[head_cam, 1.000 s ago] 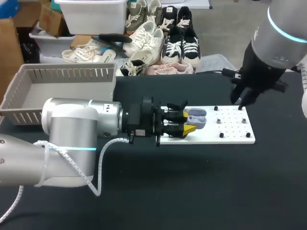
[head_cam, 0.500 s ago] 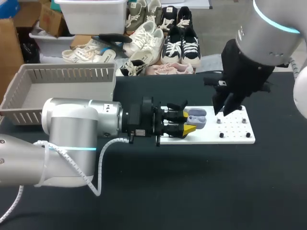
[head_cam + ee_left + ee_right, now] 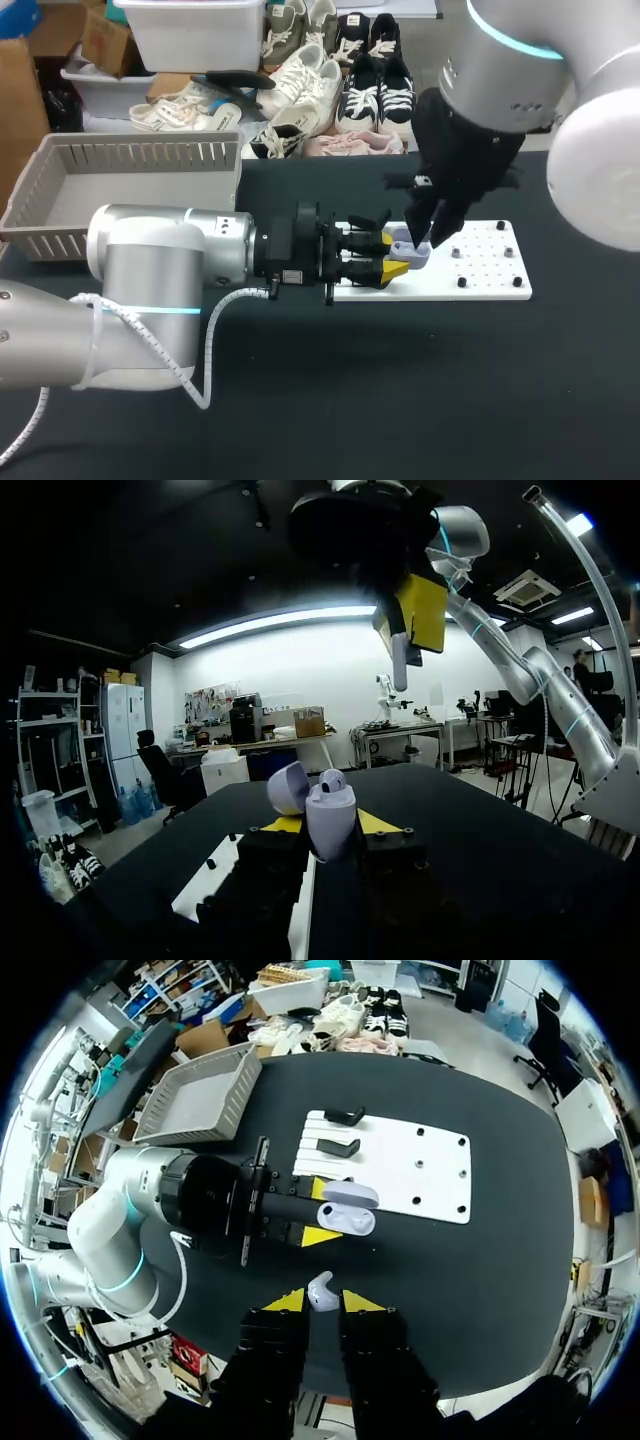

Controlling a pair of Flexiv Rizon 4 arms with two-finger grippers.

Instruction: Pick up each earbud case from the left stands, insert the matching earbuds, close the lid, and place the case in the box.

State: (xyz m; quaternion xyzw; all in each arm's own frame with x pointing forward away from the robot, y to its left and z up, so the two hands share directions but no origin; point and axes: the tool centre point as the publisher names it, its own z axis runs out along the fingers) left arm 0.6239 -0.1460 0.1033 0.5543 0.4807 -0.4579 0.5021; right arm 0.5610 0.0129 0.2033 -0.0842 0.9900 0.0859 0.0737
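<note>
Earbud insertion is the step in hand, judging by how the two arms are meeting over the middle of the bench [image 3: 400, 400].

The left end effector [image 3: 390, 255] is reaching in level from the bench's left edge and is clamping the case [image 3: 330, 818] by its two flanks. It is holding the case off the white board [image 3: 485, 270] with the mouth turned up. The lid [image 3: 287, 787] is standing open and tipped back, away from the mouth. That grip is leaving the top of the case free for access from above, which is probably why the case is being gripped from the sides.

The right end effector [image 3: 322, 1303] is pointing straight down from above, its yellow tips pinched together on a small white earbud [image 3: 322, 1290]. In the head view it is hanging just over the case. In the left wrist view a clear gap is showing between the earbud and the mouth, so the two are not touching yet.

One other earbud [image 3: 333, 780] appears to be sitting in its socket already, though I cannot be sure it is fully seated.

Two black stands [image 3: 340, 1147] are sitting at the board's left end, just beyond the held case. The box [image 3: 140, 152] is waiting at the bench's far left corner, well apart from the work. Lid closing and boxing are not yet done.
</note>
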